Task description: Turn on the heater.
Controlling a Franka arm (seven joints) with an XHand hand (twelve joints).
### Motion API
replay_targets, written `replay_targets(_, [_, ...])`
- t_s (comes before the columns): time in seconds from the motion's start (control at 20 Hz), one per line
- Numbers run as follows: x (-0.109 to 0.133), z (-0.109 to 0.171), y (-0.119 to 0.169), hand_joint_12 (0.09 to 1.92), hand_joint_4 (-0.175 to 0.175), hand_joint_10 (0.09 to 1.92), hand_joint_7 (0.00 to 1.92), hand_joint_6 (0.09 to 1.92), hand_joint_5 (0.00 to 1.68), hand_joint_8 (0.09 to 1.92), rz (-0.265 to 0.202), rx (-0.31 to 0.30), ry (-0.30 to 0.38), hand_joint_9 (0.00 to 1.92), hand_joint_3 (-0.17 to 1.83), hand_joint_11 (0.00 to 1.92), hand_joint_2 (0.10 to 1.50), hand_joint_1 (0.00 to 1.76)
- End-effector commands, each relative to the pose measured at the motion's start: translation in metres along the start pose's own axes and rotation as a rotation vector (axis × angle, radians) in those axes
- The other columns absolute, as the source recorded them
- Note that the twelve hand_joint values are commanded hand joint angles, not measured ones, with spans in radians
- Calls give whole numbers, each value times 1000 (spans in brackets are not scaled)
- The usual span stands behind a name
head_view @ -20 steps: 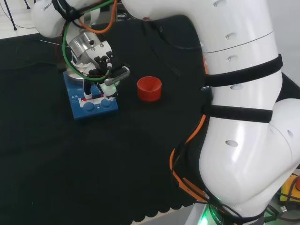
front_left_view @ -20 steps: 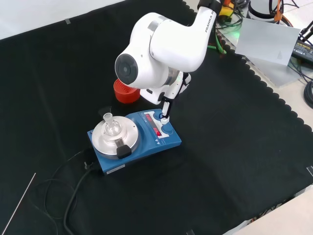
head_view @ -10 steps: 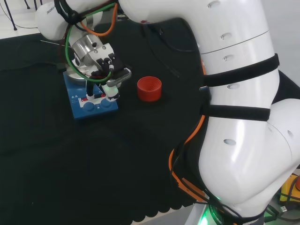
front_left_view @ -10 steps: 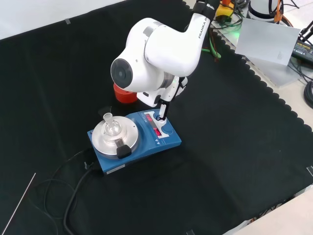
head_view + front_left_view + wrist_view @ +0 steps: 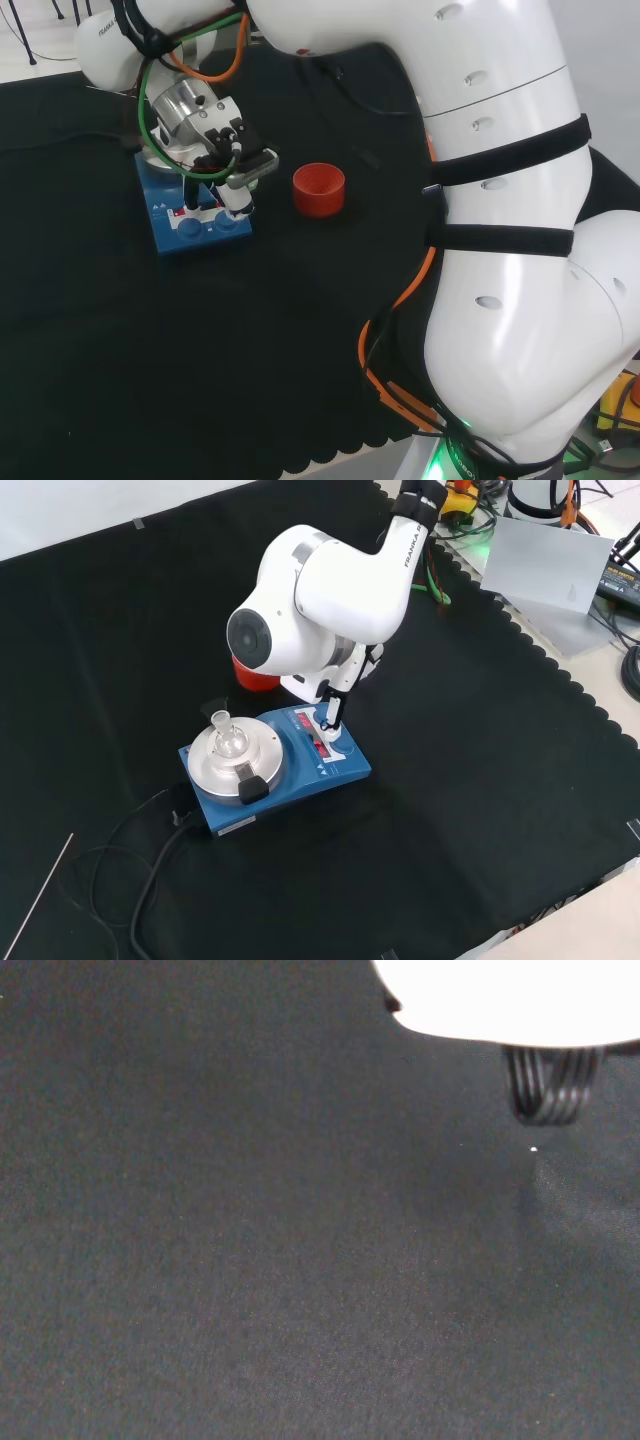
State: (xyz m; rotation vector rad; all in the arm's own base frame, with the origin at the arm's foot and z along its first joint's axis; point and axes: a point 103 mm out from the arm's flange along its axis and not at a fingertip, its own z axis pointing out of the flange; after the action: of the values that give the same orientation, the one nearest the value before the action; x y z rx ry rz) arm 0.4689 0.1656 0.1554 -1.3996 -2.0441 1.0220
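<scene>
Front view: the heater [image 5: 275,770] is seen whole — a blue box on the black cloth [image 5: 480,780], with a round silver top plate [image 5: 232,760] at the view's left end and a control panel at the right end. A small clear glass vessel [image 5: 225,737] stands on the plate, and a black block [image 5: 250,784] lies at the plate's near edge. A strip of red lit display [image 5: 322,752] is seen on the panel between the plate and two blue knobs. A black cable [image 5: 150,880] trails from the heater's left end across the cloth toward the lower left.

Head view: the plate is mostly hidden behind the hand [image 5: 225,165] and wrist, but the panel faces the camera; the two round knobs [image 5: 210,224] are seen side by side along the near edge of the heater [image 5: 195,225], with the red strip just behind them. A red ribbed ring [image 5: 319,189] stands apart on the cloth to the heater's right; in the front view the same ring [image 5: 250,675] is half covered by the big white arm link [image 5: 320,610].

Wrist view: bare black cloth [image 5: 250,1260], a blurred white part of the hand [image 5: 510,995], and a dark ribbed piece [image 5: 548,1085] below it.

Hand versus heater: the hand hangs directly over the control panel. Both fingers reach down at a slant, their tips at the panel close by the knobs; actual contact cannot be told. Nothing is held.
</scene>
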Motion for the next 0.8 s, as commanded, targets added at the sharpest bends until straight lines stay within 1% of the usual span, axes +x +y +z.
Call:
replay_targets(0.05, [2,0,1,1485,-14,1696,1843,138,331,1879,-4,0,-1,1920,1452,1754,405,1611])
replay_targets(0.8, [1,-1,2,1484,-14,1695,1845,131,341,1875,0,11,-6,1920,1453,1754,405,1610])
